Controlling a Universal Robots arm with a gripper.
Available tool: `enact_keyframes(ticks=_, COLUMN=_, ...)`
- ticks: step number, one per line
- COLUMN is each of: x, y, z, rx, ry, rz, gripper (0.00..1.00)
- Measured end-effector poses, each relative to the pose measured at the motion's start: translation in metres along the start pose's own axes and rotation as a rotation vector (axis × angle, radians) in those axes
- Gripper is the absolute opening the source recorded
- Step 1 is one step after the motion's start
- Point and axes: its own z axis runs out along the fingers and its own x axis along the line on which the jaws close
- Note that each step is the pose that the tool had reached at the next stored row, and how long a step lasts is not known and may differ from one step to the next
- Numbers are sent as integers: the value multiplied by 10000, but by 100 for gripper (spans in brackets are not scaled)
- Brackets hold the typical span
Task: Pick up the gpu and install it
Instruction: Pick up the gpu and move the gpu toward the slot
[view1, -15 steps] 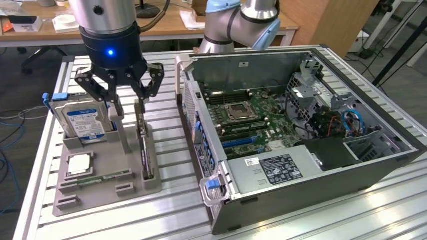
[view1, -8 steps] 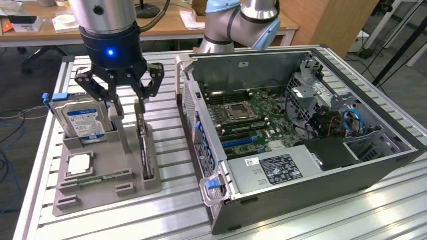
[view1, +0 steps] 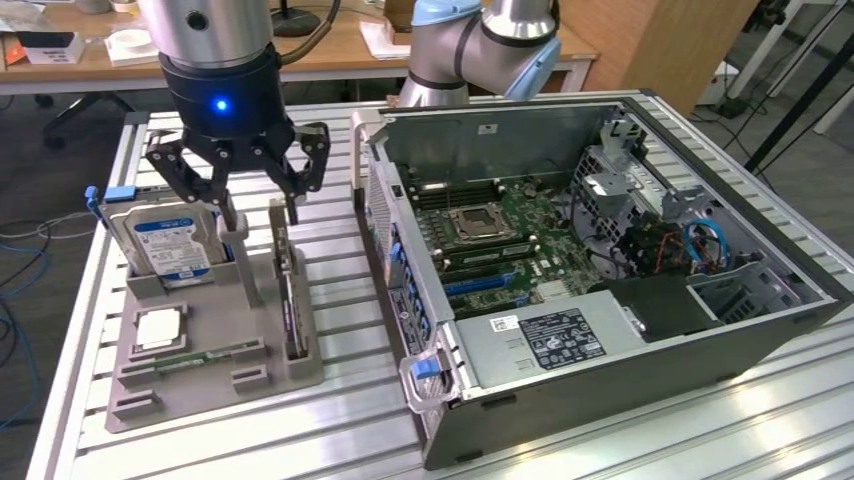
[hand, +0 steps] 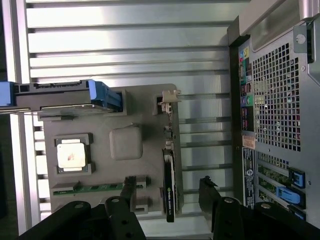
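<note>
So, your one gpu (view1: 292, 300) (hand: 170, 190) stands on edge in a long slot of the grey holder tray (view1: 200, 395) (hand: 145, 160), on the side of the tray nearest the computer case (view1: 601, 400) (hand: 280, 100). From the exterior view you see it as a dark slab. From the wrist view you see its thin edge, with the silver end bracket at the far end of the slot. It is seated in the tray and not lifted.

Your gripper (view1: 258, 215) (hand: 167, 180) hangs over the tray above the card. Its two fingers (hand: 127, 190) are spread wide, one on either side of the gpu's line, and they pinch nothing. Whether either fingertip touches the tray you cannot tell.

The same tray holds three other parts, one of each. You have one hard drive (view1: 167, 240) (hand: 55, 95) with a blue-white label and blue side rails, standing upright in the corner on the exterior view's left. You have one square silver processor (view1: 158, 328) (hand: 70, 155) lying flat in its own pocket. You have one narrow green memory stick (view1: 207, 355) (hand: 90, 188) lying in a slot just beside the processor, on its side away from the drive.

One tray and one case sit side by side on the slatted metal table (view1: 334, 430) (hand: 125, 45). The case lies open at the exterior view's right, and its one green motherboard (view1: 521, 230) faces up.
</note>
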Motion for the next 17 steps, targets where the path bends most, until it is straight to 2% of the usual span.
enact_keyframes(ticks=17, x=3, y=-6, z=129, rx=-1, ry=-18, rz=-1, gripper=62)
